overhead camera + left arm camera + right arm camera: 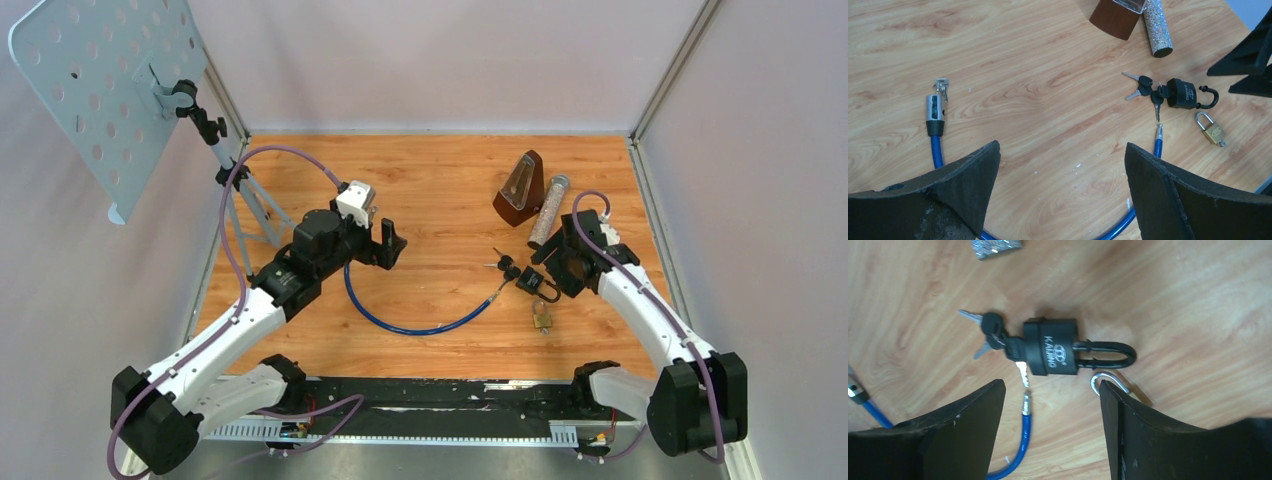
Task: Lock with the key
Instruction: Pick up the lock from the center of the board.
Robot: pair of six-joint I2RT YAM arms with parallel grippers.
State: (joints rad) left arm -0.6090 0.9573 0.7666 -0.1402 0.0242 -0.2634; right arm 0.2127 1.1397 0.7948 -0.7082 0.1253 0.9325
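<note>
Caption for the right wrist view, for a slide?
Right gripper open above the black padlock, key bunch at its base; blue cable tip and a second padlock's shackle lie beside it.

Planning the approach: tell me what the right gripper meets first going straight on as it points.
Probably the black padlock, centred just beyond the open right gripper; the blue cable's tip lies close beside that line, depth unclear.

In the right wrist view we see only the silver shackle of the brass padlock [1105, 374]; its body lies behind a finger of the right gripper [1050, 385], and the glitter tube [996, 246] is cut by the top edge. In the left wrist view the blue cable [937, 150] passes out of sight behind the left gripper [1062, 147], and the brown wooden case [1113, 17] is cut off at the top. From above, the keys [503, 265] are too small for us to count.
</note>
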